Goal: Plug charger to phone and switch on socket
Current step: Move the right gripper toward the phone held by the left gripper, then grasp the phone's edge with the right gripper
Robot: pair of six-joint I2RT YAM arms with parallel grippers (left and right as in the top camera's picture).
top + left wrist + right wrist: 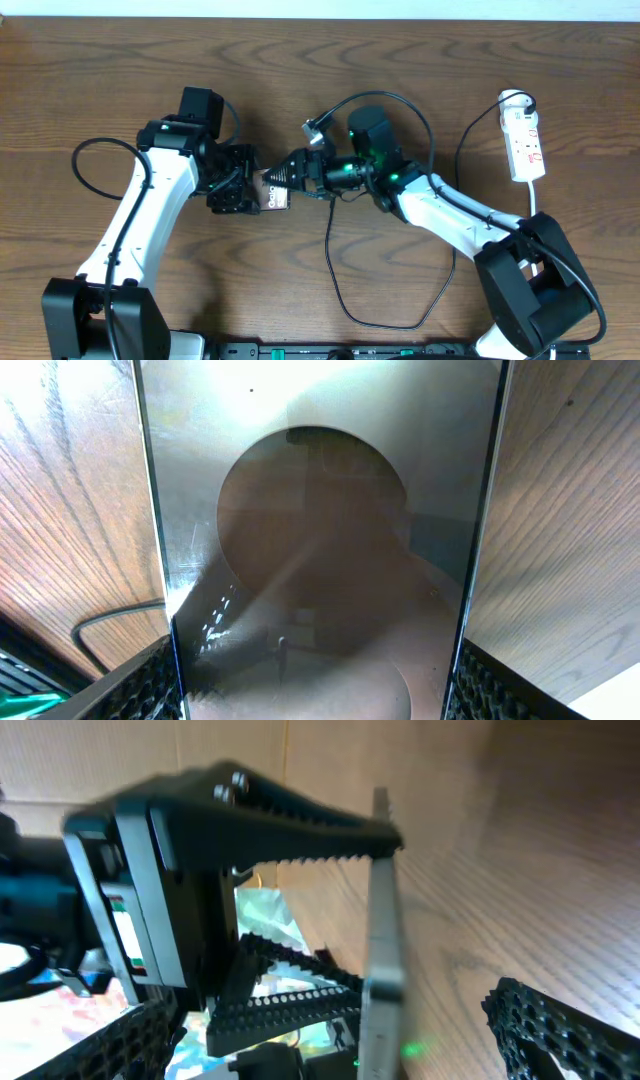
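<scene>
Wood-grain table [420, 50], left end effector [243, 190] clamped on the phone [273, 193] at mid-table, right end effector [286, 178] spread wide at its right edge, charger [335, 280] cable looping near, socket [525, 140] far right.

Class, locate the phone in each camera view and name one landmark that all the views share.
Overhead: phone, left of centre, between the two arms.
Left wrist: phone fills the middle, gripped by the left fingers.
Right wrist: phone edge-on, just right of centre.
Shared landmark: wooden table.
</scene>
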